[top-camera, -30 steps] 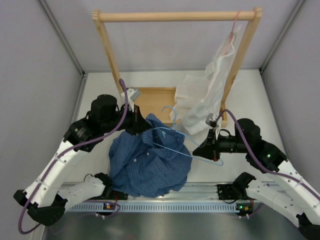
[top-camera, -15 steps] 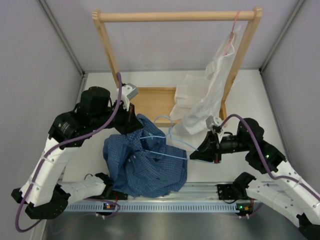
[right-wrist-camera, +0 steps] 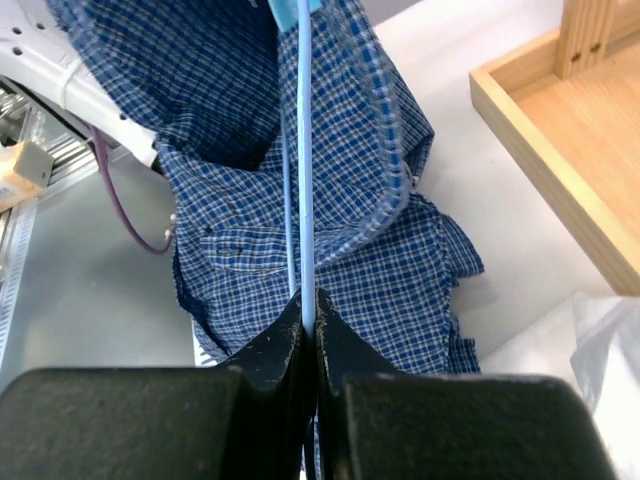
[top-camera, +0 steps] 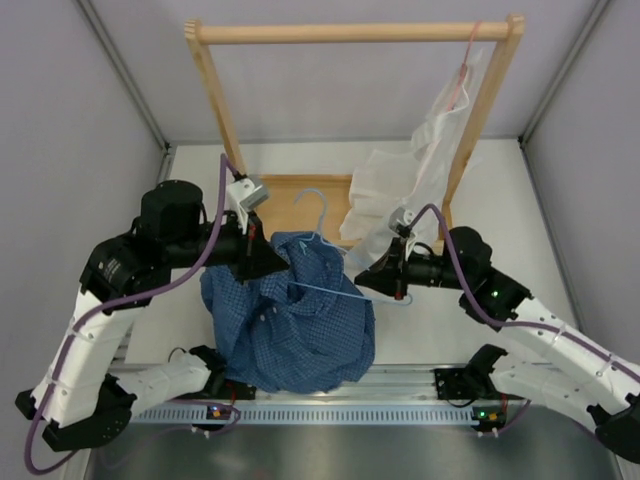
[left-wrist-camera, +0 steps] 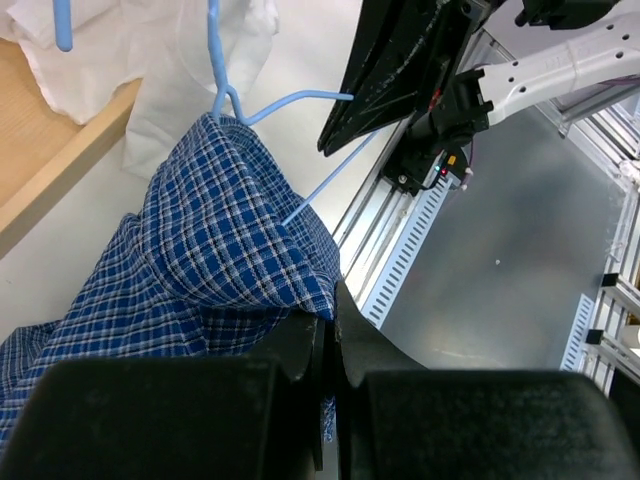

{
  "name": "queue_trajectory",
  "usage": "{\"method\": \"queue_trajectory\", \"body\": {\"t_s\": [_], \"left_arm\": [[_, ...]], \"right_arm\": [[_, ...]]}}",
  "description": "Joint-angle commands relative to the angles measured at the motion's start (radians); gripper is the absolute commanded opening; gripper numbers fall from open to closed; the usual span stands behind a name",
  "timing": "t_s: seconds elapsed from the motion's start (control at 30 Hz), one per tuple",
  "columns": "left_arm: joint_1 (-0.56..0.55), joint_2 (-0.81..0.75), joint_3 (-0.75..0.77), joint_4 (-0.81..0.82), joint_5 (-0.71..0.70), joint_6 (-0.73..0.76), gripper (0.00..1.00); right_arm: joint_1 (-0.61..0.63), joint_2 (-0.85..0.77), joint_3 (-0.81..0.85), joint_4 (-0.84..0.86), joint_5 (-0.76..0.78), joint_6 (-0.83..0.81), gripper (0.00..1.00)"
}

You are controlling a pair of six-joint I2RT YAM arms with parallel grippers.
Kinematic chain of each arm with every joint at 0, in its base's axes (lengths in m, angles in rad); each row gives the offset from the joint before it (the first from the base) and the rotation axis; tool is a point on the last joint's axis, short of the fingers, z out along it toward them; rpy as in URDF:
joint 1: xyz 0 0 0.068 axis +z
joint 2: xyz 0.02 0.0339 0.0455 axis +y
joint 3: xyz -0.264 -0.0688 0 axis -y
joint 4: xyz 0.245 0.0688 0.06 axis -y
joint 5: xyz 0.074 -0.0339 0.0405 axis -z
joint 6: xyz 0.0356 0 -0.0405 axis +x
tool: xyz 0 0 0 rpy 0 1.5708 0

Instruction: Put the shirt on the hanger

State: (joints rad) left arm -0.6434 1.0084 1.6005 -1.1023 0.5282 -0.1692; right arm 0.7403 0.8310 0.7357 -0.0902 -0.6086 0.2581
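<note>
The dark blue checked shirt [top-camera: 290, 320] hangs bunched over the table's near middle, lifted off it at the top. My left gripper [top-camera: 268, 262] is shut on a fold of the shirt [left-wrist-camera: 230, 250] at its upper left. The light blue wire hanger [top-camera: 318, 218] sticks up out of the shirt, hook toward the wooden rack. Part of it is inside the cloth. My right gripper [top-camera: 372, 280] is shut on the hanger's right end, the wire [right-wrist-camera: 305, 150] running straight out from between its fingertips into the shirt [right-wrist-camera: 370, 220]. The hanger also shows in the left wrist view [left-wrist-camera: 290, 100].
A wooden clothes rack [top-camera: 350, 32] stands at the back with a tray base [top-camera: 300, 200]. A white shirt [top-camera: 400, 200] on a pink hanger [top-camera: 462, 70] hangs from its right end and drapes onto the table. A metal rail [top-camera: 400, 405] runs along the near edge.
My left gripper has pulled the shirt up and left. My right gripper has swung the hanger left and back, so that its hook now stands above the shirt and more of the wire is inside the cloth.
</note>
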Motion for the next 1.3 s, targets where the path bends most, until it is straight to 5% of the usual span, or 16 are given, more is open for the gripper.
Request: {"method": "queue_trajectory", "body": {"t_s": [0.0,0.13,0.33,0.4,0.43,0.5,0.57,0.7,0.87,1.1,1.27], "left_arm": [[-0.006,0.025,-0.001,0.062,-0.023,-0.009,0.00],[-0.006,0.090,0.016,0.050,-0.103,-0.041,0.00],[-0.062,0.134,0.068,0.035,-0.085,-0.023,0.01],[-0.099,0.130,0.081,0.036,-0.109,-0.021,0.18],[-0.104,0.119,0.085,0.036,-0.128,-0.020,0.46],[-0.104,0.096,0.102,0.036,-0.187,-0.027,0.81],[-0.104,0.047,0.116,0.036,-0.307,-0.029,0.98],[-0.104,-0.060,0.105,0.058,-0.557,-0.009,0.98],[-0.104,-0.174,-0.092,0.107,-0.755,0.026,0.98],[-0.104,-0.200,-0.297,0.085,-0.622,0.069,0.94],[-0.104,-0.176,-0.309,0.015,-0.781,0.031,0.90]], "right_arm": [[0.085,-0.023,-0.009,0.245,0.027,-0.008,0.00],[0.209,-0.039,0.004,0.216,0.111,-0.118,0.00],[0.218,-0.035,-0.079,0.338,0.159,-0.077,0.00],[0.218,-0.035,-0.113,0.416,0.182,-0.046,0.00],[0.218,-0.035,-0.122,0.441,0.208,-0.034,0.00],[0.218,-0.047,-0.148,0.502,0.234,-0.004,0.00],[0.218,-0.061,-0.170,0.543,0.271,0.012,0.00],[0.218,-0.121,-0.231,0.628,0.311,0.041,0.00],[0.218,-0.171,-0.278,0.694,0.323,0.065,0.00],[0.217,-0.260,-0.298,0.679,0.392,0.078,0.00],[0.217,-0.320,-0.273,0.609,0.408,0.072,0.00]]}}
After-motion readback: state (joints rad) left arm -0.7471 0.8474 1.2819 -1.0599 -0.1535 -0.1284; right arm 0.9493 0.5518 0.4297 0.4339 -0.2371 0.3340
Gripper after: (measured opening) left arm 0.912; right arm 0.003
